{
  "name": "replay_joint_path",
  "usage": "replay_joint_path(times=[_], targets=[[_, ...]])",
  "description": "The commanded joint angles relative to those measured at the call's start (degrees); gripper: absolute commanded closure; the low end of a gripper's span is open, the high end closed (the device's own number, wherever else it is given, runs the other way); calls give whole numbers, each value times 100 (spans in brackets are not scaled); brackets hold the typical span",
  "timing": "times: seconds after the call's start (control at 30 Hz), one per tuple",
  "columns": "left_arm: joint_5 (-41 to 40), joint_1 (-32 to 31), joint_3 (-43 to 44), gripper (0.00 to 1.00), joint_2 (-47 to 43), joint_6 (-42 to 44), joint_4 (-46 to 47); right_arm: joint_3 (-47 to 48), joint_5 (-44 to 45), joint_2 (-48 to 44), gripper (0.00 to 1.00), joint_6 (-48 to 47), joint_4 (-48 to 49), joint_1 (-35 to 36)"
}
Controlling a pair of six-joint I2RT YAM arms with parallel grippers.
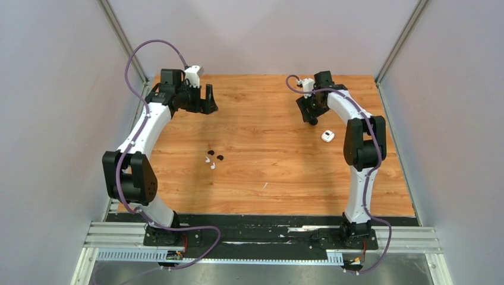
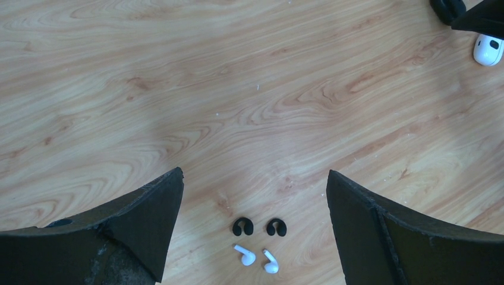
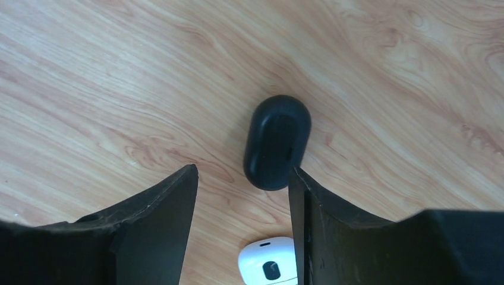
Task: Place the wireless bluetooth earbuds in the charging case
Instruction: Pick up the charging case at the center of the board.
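Four tiny earbuds lie in a cluster left of centre on the table: two black earbuds (image 1: 215, 155) and two white earbuds (image 1: 210, 163) with short stems. In the left wrist view the black earbuds (image 2: 259, 227) lie just above the white earbuds (image 2: 257, 259), low between my fingers. My left gripper (image 1: 208, 107) (image 2: 254, 173) is open and empty, raised well above the earbuds. A closed black charging case (image 1: 312, 122) (image 3: 277, 142) and a white charging case (image 1: 327, 136) (image 3: 268, 267) lie at the right. My right gripper (image 1: 309, 111) (image 3: 242, 169) is half open and closing, with the black case at its fingertips.
The wooden table (image 1: 267, 178) is enclosed by grey walls on the left, right and back. In the left wrist view the white case (image 2: 488, 49) and black case (image 2: 448, 9) show at the top right, partly behind my right arm.
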Motion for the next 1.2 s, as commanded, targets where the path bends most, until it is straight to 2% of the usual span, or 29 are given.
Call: replay_joint_path(times=[0.0, 0.13, 0.27, 0.6, 0.67, 0.83, 0.87, 0.93, 1.0, 1.07, 1.13, 1.17], targets=[[102, -4, 244, 5, 14, 46, 113, 31, 306, 3, 44, -183, 316, -68], [106, -4, 241, 4, 37, 50, 100, -14, 345, 106, 45, -185, 359, -112], [139, -7, 283, 4, 81, 50, 88, -42, 223, 254, 53, -207, 361, -175], [223, -9, 393, 5, 157, 195, 38, -148, -196, 420, 54, -467, 372, -391], [319, -9, 419, 5, 179, 227, 35, -173, -363, 458, 60, -513, 396, -433], [696, -11, 523, 8, 195, 401, 20, -161, -785, 382, 82, -544, 406, -484], [822, -10, 526, 8, 180, 523, 48, -176, -1012, 264, 84, -567, 378, -493], [1020, -24, 508, 10, 74, 754, 228, -191, -2332, -94, 86, -926, 67, -533], [1198, -118, 290, 10, -154, 1228, 620, -121, -3451, -439, 92, -1406, -407, -526], [1331, -317, -4, 10, -614, 2045, 1063, 233, -4380, -578, 94, -1819, -1192, -516], [1507, -592, -402, 10, -960, 3241, 1545, 864, -5137, -428, 94, -2215, -2081, -486], [1581, -796, -548, 9, -1057, 4106, 1840, 1229, -5443, -291, 94, -2397, -2560, -449]])
